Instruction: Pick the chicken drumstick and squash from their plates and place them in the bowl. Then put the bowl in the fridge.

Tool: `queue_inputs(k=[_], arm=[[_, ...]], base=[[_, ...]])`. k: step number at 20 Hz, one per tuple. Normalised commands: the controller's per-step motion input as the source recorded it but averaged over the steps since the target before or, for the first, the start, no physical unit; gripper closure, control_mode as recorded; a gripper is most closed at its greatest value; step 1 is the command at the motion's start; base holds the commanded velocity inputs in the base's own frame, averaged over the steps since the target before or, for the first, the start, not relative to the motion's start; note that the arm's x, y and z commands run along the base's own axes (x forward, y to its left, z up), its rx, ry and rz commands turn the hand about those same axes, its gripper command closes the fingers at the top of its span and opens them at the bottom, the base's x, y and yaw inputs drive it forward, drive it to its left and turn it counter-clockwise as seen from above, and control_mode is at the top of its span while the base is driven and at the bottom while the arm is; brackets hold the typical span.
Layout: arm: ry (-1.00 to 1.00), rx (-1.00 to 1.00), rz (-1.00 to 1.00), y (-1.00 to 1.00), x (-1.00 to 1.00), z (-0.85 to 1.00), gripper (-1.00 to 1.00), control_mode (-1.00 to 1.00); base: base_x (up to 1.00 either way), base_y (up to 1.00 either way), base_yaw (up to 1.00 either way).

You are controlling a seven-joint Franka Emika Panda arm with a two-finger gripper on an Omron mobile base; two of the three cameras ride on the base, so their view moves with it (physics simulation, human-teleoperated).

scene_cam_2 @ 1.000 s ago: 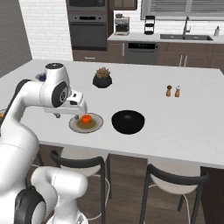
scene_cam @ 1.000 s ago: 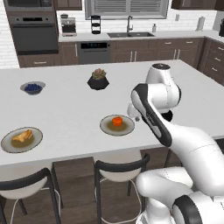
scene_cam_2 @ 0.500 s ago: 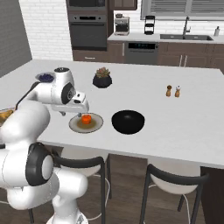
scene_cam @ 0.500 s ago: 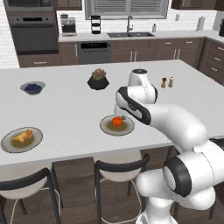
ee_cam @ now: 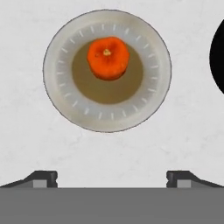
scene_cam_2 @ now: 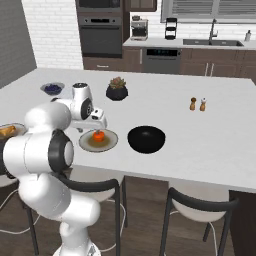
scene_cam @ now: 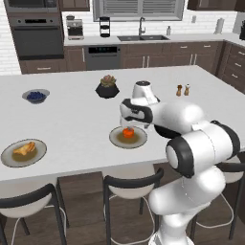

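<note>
Arm just shifted a little: gripper point(ee_cam: 112, 177) now hangs over the squash point(ee_cam: 108, 57), jaws wide, empty. Squash sits upper centre of hand view, on its plate point(ee_cam: 57, 94). Bowl point(scene_cam_2: 146, 138) empty. You'd centre, then descend.

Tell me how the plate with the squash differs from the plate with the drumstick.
The squash plate lies near the middle of the counter's front edge, under the hand; the drumstick plate lies far off toward one end. The squash is a round orange-red lump; the chicken drumstick is tan, lumpy and elongated. The black bowl stands right beside the squash plate, not the drumstick plate. Both plates are round, grey-rimmed, olive-brown in the centre, each holding one item.
</note>
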Motion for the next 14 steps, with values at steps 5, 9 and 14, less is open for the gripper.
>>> queue_inputs(k=[5, 9, 14], arm=[[0.0, 0.0, 0.0, 0.0, 0.64, -0.18, -1.0, -1.0], [0.0, 0.0, 0.0, 0.0, 0.54, -0.46, -1.0, -1.0], [0.02, 0.0, 0.0, 0.03, 0.54, -0.47, -1.0, -1.0]], base=[[0.0, 0.0, 0.0], [0.0, 0.0, 0.0], [0.0, 0.0, 0.0]])
